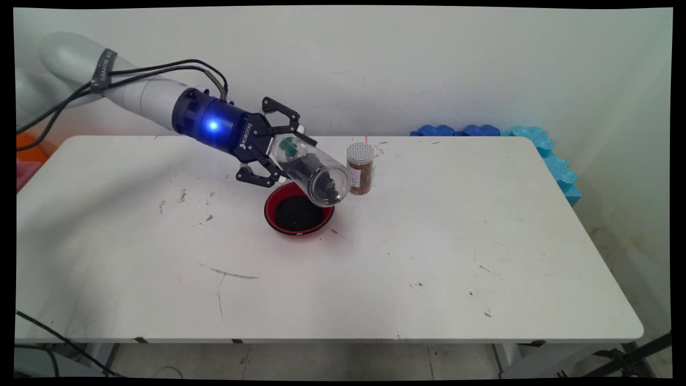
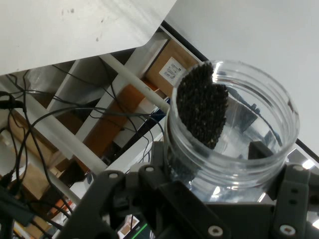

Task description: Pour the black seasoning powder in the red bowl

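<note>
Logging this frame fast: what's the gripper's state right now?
Gripper: shut on the clear jar, which is tilted mouth-down over the red bowl, with dark grains in both.

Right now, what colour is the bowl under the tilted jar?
Red bowl, filled with dark grains; clearest in the main view.

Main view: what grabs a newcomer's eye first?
The gripper above the table's middle, shut on a clear jar tipped mouth-down over a red bowl that holds dark grains. The hand view shows the same dark grains inside the jar, heaped toward its mouth. Just right of the jar stands a small spice jar with a perforated lid, upright on the white table.
</note>
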